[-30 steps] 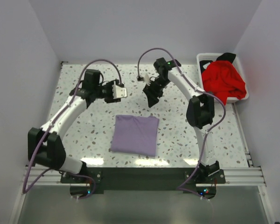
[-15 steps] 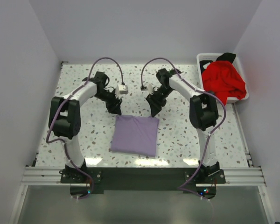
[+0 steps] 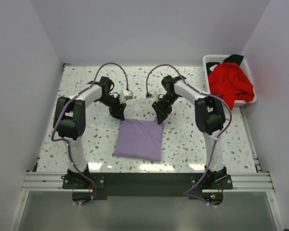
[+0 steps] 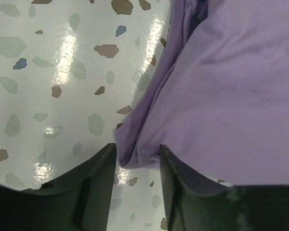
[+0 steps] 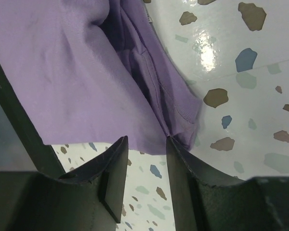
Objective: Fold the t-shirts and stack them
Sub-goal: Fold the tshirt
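- Top view: the folded lavender t-shirt (image 3: pixel 138 139) lies flat at the middle of the speckled table (image 3: pixel 77 86). The left gripper (image 3: pixel 120 115) is low at the shirt's 11 o'clock corner, and the right gripper (image 3: pixel 159 117) is at its 1 o'clock corner. At the table's 2 o'clock, the white basket (image 3: pixel 208 61) holds the red t-shirt (image 3: pixel 230 84). The black t-shirt (image 3: pixel 234 58) shows at the basket's far rim.
- Left wrist view: the fingers (image 4: pixel 98 185) stand a narrow gap apart. The lavender corner sits in that gap and is not visibly squeezed. Cloth fills 12 to 4 o'clock, with bare table from 7 to 11.
- Right wrist view: the fingers (image 5: pixel 113 185) are likewise narrowly parted. The shirt's edge reaches just into the gap, and its hemmed corner is by the right-hand tip. Cloth fills 9 to 1 o'clock, with table from 1 to 4.
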Robot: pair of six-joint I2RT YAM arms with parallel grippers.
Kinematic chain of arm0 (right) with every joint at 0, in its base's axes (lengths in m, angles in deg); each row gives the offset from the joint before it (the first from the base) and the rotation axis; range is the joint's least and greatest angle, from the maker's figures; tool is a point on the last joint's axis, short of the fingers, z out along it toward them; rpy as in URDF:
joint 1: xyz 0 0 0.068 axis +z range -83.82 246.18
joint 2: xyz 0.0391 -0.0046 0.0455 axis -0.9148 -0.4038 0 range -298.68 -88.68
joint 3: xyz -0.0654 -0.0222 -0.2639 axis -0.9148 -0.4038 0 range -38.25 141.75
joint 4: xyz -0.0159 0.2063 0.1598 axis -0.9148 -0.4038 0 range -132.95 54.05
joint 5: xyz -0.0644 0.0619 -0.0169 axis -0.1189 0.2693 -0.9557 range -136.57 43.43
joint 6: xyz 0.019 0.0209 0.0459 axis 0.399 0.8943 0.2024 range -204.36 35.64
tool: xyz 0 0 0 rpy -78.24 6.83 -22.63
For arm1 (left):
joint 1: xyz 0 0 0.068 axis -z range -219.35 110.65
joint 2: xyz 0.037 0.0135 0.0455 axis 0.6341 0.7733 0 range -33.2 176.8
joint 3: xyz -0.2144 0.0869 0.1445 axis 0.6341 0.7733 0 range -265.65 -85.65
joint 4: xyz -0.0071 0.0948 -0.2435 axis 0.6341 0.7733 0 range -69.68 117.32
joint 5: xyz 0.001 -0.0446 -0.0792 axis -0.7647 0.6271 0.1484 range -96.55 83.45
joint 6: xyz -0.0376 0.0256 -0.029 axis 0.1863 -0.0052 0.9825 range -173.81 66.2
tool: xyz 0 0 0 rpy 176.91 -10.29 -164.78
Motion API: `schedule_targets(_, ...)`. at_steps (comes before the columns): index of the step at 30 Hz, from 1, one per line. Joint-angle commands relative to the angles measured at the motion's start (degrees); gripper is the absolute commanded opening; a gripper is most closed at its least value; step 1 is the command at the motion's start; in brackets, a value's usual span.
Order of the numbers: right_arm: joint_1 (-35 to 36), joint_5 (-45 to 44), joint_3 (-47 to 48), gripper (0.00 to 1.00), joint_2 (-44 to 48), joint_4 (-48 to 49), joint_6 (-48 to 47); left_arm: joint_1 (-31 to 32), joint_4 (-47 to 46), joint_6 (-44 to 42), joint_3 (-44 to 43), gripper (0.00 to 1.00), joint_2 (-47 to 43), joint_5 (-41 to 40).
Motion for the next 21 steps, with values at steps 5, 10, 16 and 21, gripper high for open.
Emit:
schedule_targets(5,0.2,0.5,0.1,0.38,0.0,-0.3,-3.0,-0.4,1.7,-0.4,-1.8,0.33,0.4,1.2)
schedule_targets(10,0.3,0.7,0.1,0.38,0.1,-1.4,-4.4,-0.3,2.9,-1.4,-1.8,0.22,0.2,1.7)
schedule_targets(16,0.3,0.6,0.5,0.24,0.0,-1.3,-4.5,-0.3,3.4,-1.6,-1.8,0.1,0.0,2.4)
schedule_targets(21,0.3,0.4,1.1,0.0,1.0,-2.4,-5.0,-0.4,4.0,-2.1,-2.1,0.0,-1.5,2.6)
